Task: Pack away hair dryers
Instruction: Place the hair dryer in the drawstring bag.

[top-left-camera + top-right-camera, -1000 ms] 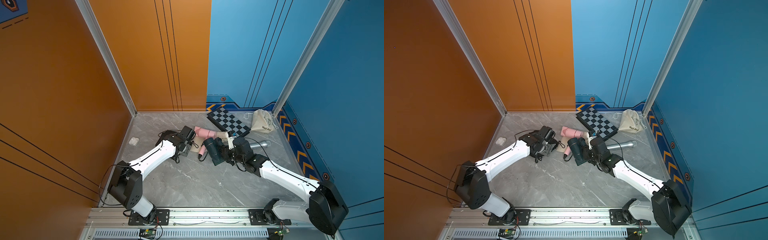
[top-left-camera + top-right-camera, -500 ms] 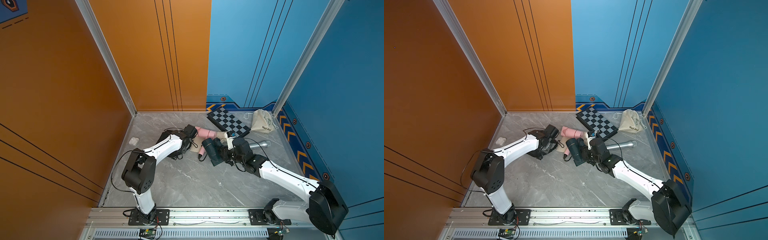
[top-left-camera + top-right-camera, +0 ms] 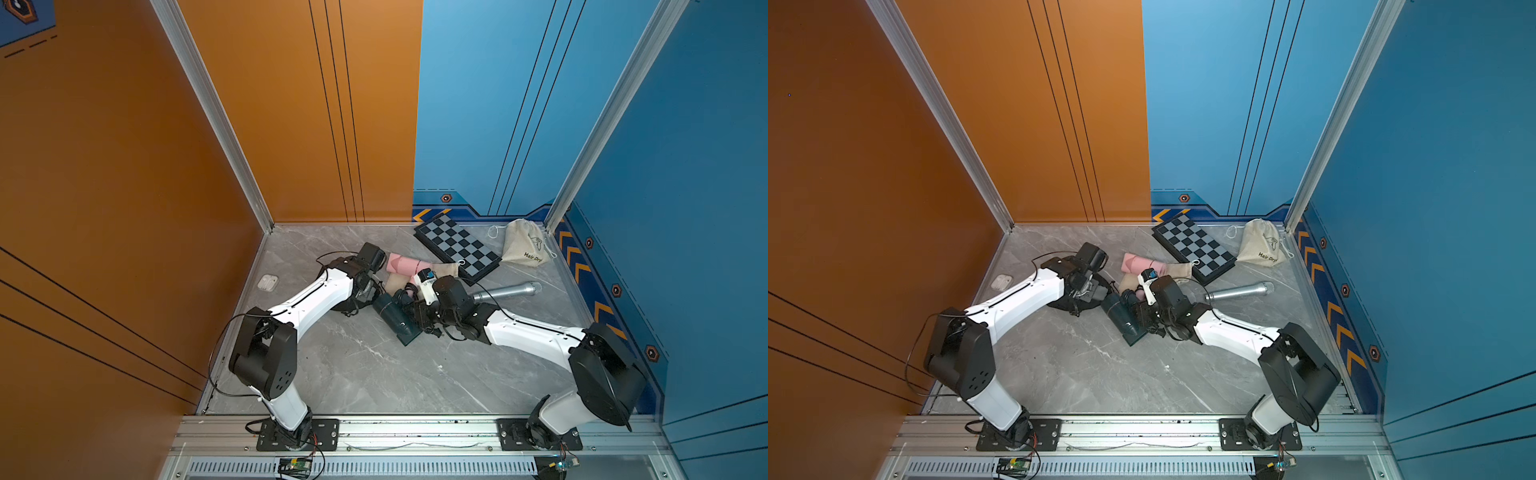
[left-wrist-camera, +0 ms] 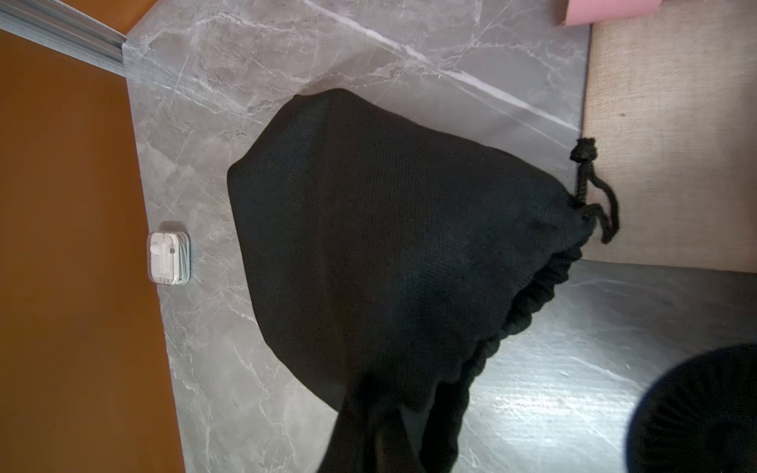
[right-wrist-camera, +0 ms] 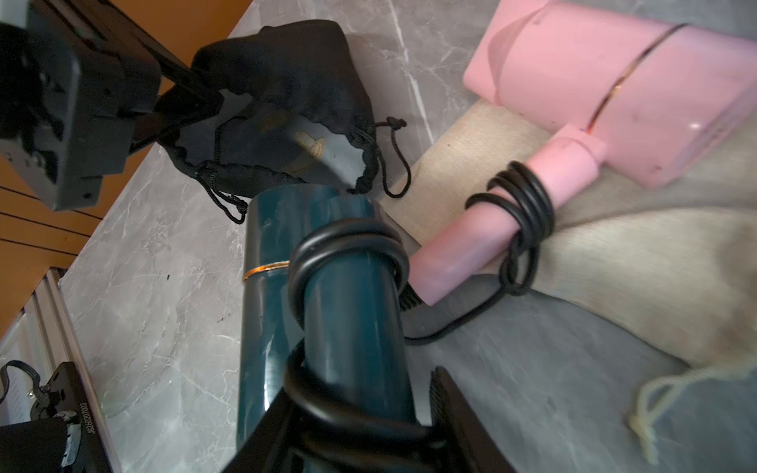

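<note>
The dark teal hair dryer (image 3: 392,318) (image 3: 1121,316) (image 5: 311,286) has a thin gold ring and a black cord wound round its handle. My right gripper (image 5: 360,401) (image 3: 415,316) is shut on that handle, and the barrel points at the mouth of a black drawstring bag (image 4: 389,229) (image 5: 286,82) (image 3: 1067,305). My left gripper (image 5: 205,98) (image 3: 368,291) is shut on the bag's rim and holds the mouth up; in the left wrist view the cloth hides its jaws. The pale pink hair dryer (image 3: 401,264) (image 5: 614,82) lies just beyond, on a flat beige cloth bag (image 5: 614,254).
A folded chessboard (image 3: 457,247) lies at the back, with a filled beige bag printed "Hair Dryer" (image 3: 525,245) in the back right corner. A silver microphone (image 3: 507,291) lies beside my right arm. A small white earphone case (image 3: 267,282) (image 4: 168,258) sits by the left wall.
My left gripper has shut on the black bag's rim, and that arm has changed its pose. The teal dryer in my right gripper has shifted left toward the bag.
</note>
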Motion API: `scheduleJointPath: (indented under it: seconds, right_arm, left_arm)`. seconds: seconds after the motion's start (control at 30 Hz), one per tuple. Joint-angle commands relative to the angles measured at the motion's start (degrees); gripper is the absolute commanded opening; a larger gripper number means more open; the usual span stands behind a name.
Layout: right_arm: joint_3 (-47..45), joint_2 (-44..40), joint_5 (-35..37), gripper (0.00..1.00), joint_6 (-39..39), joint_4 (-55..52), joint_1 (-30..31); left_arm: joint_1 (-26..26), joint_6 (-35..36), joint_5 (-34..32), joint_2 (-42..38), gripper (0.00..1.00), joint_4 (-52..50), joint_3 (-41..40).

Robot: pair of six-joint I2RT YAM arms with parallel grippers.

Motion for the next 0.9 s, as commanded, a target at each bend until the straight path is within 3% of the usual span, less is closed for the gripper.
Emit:
scheduleJointPath:
  seconds: [0.0, 0.37, 0.87]
  right_arm:
    - [4.46, 2.07, -0.71, 0.18, 1.87, 7.19, 0.26]
    - [11.34, 10.11, -0.14, 0.18, 3.25, 7.12, 1.61]
    - [14.33, 16.02, -4.1, 0.18, 3.95, 5.64, 4.59]
  left_arm:
    - [0.45, 0.03, 2.53, -1.79, 0.0, 0.73, -1.65]
    - [0.24, -0.29, 4.33, -3.55, 0.0, 3.3, -5.25]
    - [1.43, -1.79, 6.04, -4.3, 0.0, 3.6, -0.89]
